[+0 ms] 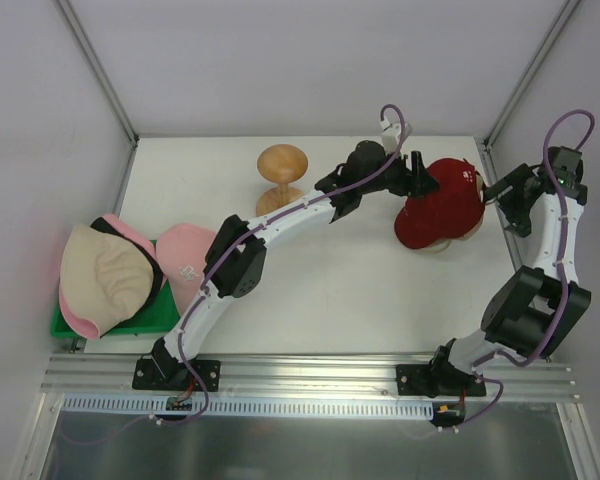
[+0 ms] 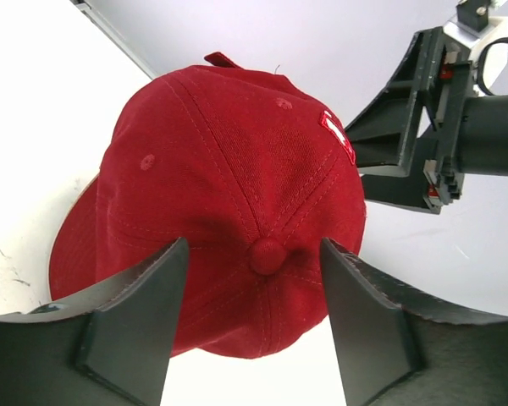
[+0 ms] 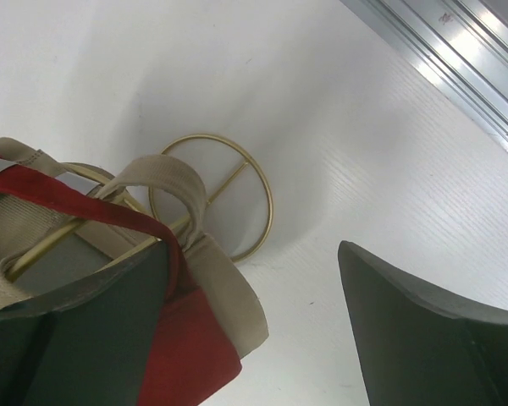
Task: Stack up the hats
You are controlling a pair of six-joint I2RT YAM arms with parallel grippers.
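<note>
A red baseball cap sits on top of a beige hat at the back right of the table. My left gripper hovers at the cap's left side. In the left wrist view its jaws stand open either side of the cap's top button, touching nothing. My right gripper is open at the cap's right side. In the right wrist view its left finger lies against the red strap and the beige strap. More hats lie at the left: a beige bucket hat, a pink brimmed hat and a pink cap.
A wooden mushroom-shaped stand stands at the back centre. A green tray holds the hats at the left edge. A gold wire ring stand shows under the stacked hats. White walls enclose the table at the back and sides.
</note>
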